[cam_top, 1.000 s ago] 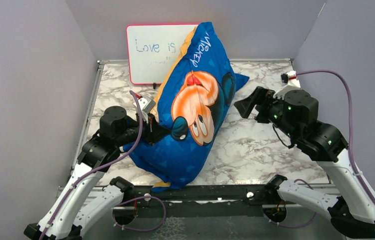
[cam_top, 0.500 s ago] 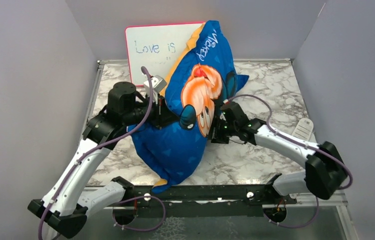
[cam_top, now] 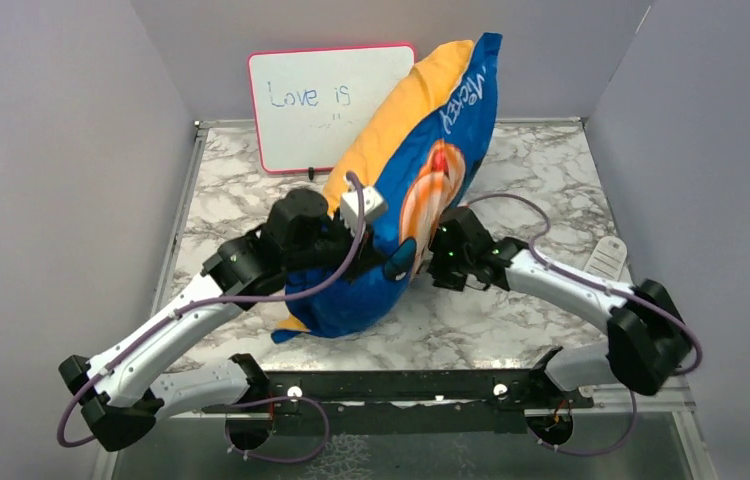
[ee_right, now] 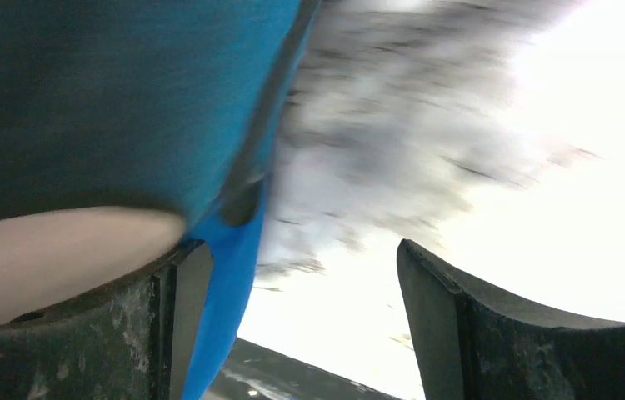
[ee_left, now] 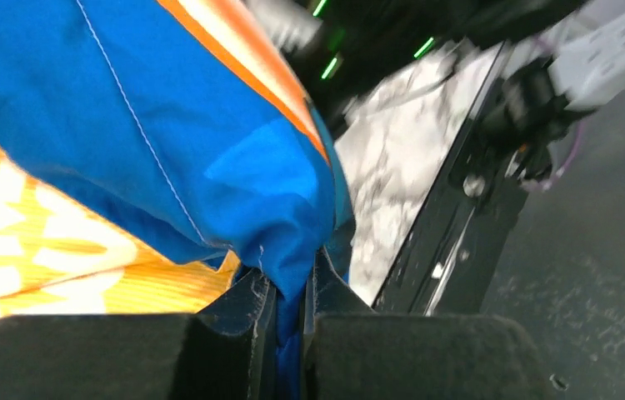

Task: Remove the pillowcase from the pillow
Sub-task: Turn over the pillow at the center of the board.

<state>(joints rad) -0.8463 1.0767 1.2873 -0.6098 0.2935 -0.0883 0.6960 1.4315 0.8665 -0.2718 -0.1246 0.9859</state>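
Holding the pillowcase (cam_top: 421, 170) on end at frame centre.
Top view: it leans on the marble table (cam_top: 541, 170), before the whiteboard (cam_top: 301, 110) at upper left; left gripper (cam_top: 376, 262) and right gripper (cam_top: 431, 266) meet its lower part from either side. Left wrist view: left gripper (ee_left: 291, 287) pinches a blue fold of pillowcase (ee_left: 167, 142) at lower centre. Right wrist view: right gripper (ee_right: 292, 283) spread, blue pillowcase (ee_right: 109, 100) against its frame-left finger (ee_right: 84, 333).
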